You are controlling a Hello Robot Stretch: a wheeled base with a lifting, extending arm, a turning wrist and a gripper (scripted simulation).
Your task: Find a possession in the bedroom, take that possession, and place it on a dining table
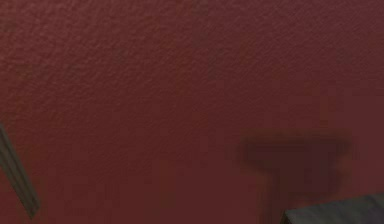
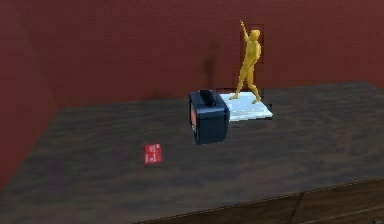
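Note:
In the arm side view a dark wooden tabletop [image 2: 300, 150] spans the picture in front of a red wall. On it lies a small flat red thing [image 2: 152, 154], left of the middle. To its right stands a dark blue box [image 2: 209, 117] with a red-orange mark on its front. Just behind the box a golden statue [image 2: 248, 65] of a figure with one arm raised stands on a white base [image 2: 252, 110].
In the forward view a red textured wall [image 1: 190, 90] stands close ahead. A dark grey corner of a surface [image 1: 340, 212] shows at the bottom right, and a thin dark slanted bar [image 1: 15, 175] at the bottom left. The tabletop's front edge [image 2: 250, 208] runs along the arm side view's bottom.

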